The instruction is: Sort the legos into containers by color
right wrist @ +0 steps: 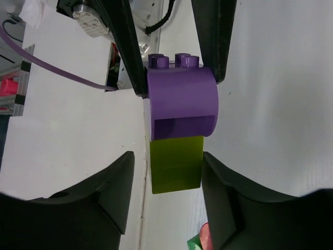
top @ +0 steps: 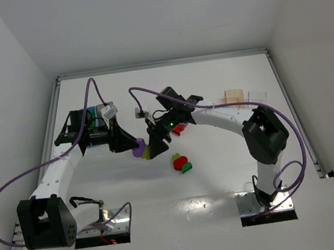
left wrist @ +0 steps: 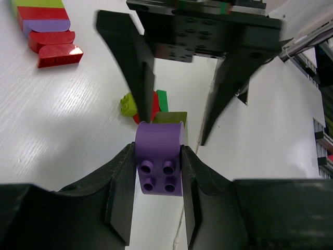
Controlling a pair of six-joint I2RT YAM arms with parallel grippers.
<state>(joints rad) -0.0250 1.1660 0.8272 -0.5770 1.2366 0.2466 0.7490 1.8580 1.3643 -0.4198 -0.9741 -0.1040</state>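
A purple lego [left wrist: 159, 166] is clamped between the pads of my left gripper [left wrist: 158, 156], which is shut on it above the table. A yellow-green lego [right wrist: 175, 164] is stuck to its underside. My right gripper [right wrist: 166, 161] is open around that yellow-green brick: one finger rests against its side and a gap shows at the other. From above, both grippers meet at the purple lego [top: 138, 148] in mid-table. Red and green legos [top: 181, 162] lie just right of them. A rainbow-striped cluster [left wrist: 44, 21] lies further off.
A light blue container [top: 94, 113] sits behind my left arm, partly hidden. A peach container [top: 233, 96] and a clear container [top: 255, 96] stand at the back right. A raised rim [top: 159, 64] runs along the table's far side.
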